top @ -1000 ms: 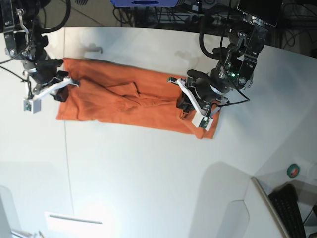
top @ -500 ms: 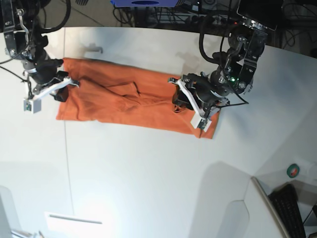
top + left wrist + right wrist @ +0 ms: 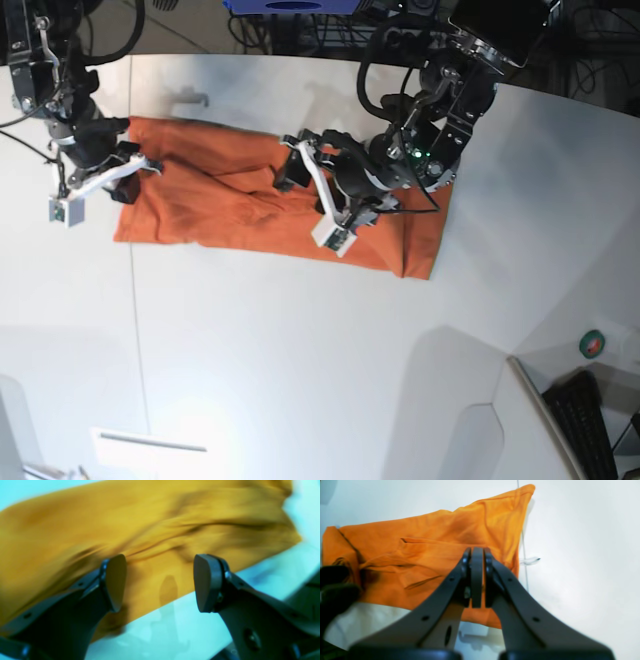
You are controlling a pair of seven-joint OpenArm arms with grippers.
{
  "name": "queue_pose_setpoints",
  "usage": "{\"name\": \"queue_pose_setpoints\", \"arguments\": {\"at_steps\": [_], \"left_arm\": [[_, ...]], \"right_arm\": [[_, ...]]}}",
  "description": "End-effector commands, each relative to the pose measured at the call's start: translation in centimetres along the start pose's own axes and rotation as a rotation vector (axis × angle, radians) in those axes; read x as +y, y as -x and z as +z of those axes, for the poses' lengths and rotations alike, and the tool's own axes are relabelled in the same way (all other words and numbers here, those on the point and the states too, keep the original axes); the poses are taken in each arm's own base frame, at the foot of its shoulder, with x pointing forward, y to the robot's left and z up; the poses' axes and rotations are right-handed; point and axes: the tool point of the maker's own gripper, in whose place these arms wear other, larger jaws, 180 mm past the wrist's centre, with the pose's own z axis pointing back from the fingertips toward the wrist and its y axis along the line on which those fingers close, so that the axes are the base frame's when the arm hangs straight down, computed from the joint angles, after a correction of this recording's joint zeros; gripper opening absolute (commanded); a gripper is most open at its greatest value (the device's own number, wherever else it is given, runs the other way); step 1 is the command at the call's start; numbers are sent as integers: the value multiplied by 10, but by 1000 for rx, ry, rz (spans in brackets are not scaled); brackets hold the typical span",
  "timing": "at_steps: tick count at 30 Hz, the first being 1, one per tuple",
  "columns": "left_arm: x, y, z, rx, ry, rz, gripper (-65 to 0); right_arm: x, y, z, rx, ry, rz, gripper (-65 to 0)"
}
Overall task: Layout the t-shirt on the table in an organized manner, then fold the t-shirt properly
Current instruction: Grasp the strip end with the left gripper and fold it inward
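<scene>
Now the left gripper (image 3: 160,582) hangs jaws apart over the t-shirt (image 3: 215,200); right gripper (image 3: 477,577) clenched, holding nothing.

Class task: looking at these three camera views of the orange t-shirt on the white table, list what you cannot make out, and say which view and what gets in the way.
- The t-shirt: base view, the left arm covers its middle, so the neck and tag stay hidden.
- Left wrist view: motion blur smears the cloth folds; the left claw is open, empty.
- Right wrist view: the shut right claw hides the cloth behind it; whether it pinches fabric is unclear.
- The table: every view cuts off some of its edges.
</scene>
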Motion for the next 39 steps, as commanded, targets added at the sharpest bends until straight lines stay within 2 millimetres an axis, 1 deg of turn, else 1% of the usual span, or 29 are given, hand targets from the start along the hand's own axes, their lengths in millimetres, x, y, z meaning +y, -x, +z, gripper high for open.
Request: {"name": "queue_pose_setpoints", "arguments": {"at_steps": [1, 3, 4, 5, 6, 7, 8, 10, 11, 13, 16, 18, 19, 21, 26, 30, 33, 37, 39], "left_arm": [[10, -17, 8, -53, -28, -4, -247], [24, -28, 19, -95, -62, 15, -252], [34, -29, 30, -118, -91, 30, -276], [44, -31, 41, -142, -121, 47, -324], [59, -34, 55, -173, -166, 69, -405], [77, -34, 68, -196, -216, 101, -513], [97, -32, 78, -209, -266, 138, -638], [133, -18, 89, -202, -347, 215, -650], [147, -9, 92, -190, -376, 251, -650], [165, 1, 91, -169, -407, 294, -650], [183, 23, 83, -103, -438, 328, -650], [187, 31, 76, -64, -460, 319, -650], [188, 30, 73, -57, -470, 311, -650], [182, 32, 65, -44, -473, 306, -650], [168, 15, 49, -61, -458, 291, -650], [145, 5, 32, -46, -407, 222, -650], [135, -4, 30, -58, -388, 194, -650], [135, -2, 26, -50, -384, 198, -650], [137, -7, 24, -50, -382, 198, -650]], "right_arm": [[2, -13, 2, -41, -12, 7, -650], [2, -12, 2, -39, -12, 6, -650], [2, -11, 3, -38, -11, 6, -650], [2, -11, 3, -38, -11, 6, -650], [2, -11, 3, -38, -11, 6, -650], [2, -11, 3, -38, -11, 6, -650], [2, -11, 3, -38, -11, 6, -650], [2, -11, 3, -38, -10, 8, -650], [2, -12, 2, -39, -11, 8, -650], [2, -13, 2, -42, -12, 8, -650], [3, -15, 2, -45, -13, 9, -650], [3, -15, 2, -46, -13, 9, -650], [3, -15, 2, -46, -13, 9, -650], [3, -15, 2, -47, -12, 11, -650], [3, -15, 2, -47, -12, 11, -650], [3, -15, 2, -47, -12, 11, -650], [2, -16, 2, -47, -11, 13, -650], [0, -17, 2, -50, -8, 13, -650], [0, -17, 2, -50, -8, 13, -650]]}}
